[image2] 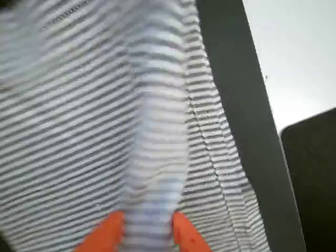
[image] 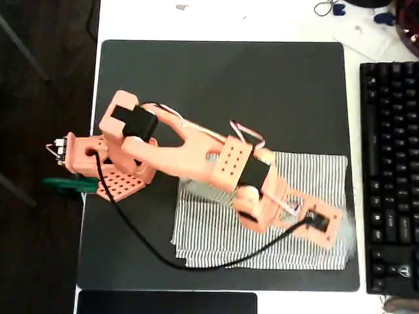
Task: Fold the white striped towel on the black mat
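The white striped towel (image: 216, 229) lies on the lower right part of the black mat (image: 229, 85). The orange arm reaches across it from the left, and its gripper (image: 335, 235) sits at the towel's right edge. In the wrist view the orange fingertips (image2: 107, 231) press on either side of a raised ridge of the towel (image2: 79, 105), so the gripper (image2: 148, 232) is shut on the cloth. The pinched fold runs up between the fingers and looks blurred. A strip of the mat (image2: 236, 79) shows beside the towel.
A black keyboard (image: 393, 176) lies right of the mat on the white table (image: 216, 16). A smaller black slab (image: 167, 303) sits below the mat's front edge. The arm's black cable (image: 147, 239) loops over the towel. A green clamp (image: 65, 185) holds the base at the left.
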{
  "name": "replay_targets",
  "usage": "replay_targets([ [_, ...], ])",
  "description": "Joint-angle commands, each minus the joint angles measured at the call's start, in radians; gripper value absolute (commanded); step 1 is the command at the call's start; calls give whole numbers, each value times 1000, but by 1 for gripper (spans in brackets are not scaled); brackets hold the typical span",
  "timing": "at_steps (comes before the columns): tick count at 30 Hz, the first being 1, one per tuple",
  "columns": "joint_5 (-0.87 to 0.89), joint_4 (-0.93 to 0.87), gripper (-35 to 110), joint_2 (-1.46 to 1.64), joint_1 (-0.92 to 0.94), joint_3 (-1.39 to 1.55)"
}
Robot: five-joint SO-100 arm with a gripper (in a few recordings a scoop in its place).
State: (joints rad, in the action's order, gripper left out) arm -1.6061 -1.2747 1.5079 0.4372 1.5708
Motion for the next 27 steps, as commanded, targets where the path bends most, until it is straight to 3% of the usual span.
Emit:
replay_targets([
  [1, -11, 35, 15, -5, 28, -3],
  [17, -87, -51, 16, 11, 132, -123],
  [21, 80, -144, 13, 77, 115, -46],
  [27, 310, -138, 11, 356, 170, 304],
])
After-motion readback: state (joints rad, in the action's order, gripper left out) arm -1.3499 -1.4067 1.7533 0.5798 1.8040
